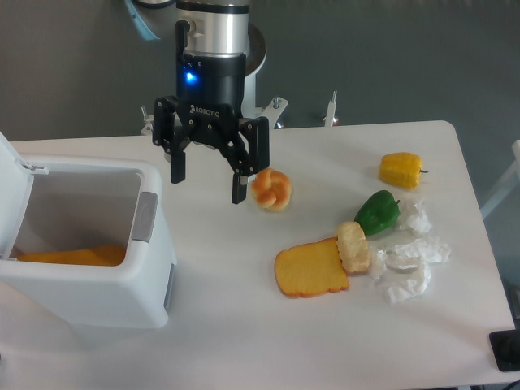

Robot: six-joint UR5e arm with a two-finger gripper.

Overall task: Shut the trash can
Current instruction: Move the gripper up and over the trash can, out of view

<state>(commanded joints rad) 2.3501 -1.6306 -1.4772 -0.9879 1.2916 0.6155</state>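
A robotics lab or test bench, not a home kitchen. A bare white table point(244, 325) with rounded corners stands against a plain dark grey wall point(406, 57). An industrial robot arm point(213, 32) is mounted at the table's far edge, beside metal clamps point(331, 108). Laid out on the tabletop like test props are toy-like foods: a slice of toast point(310, 269), a green pepper point(378, 211), a yellow pepper point(401, 169), plus crumpled white paper point(409, 264).

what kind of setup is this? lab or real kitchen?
Most likely a lab test bench: a bare white table against a plain grey wall, a white trash can with its lid up, and toy-looking food like the green pepper scattered about.
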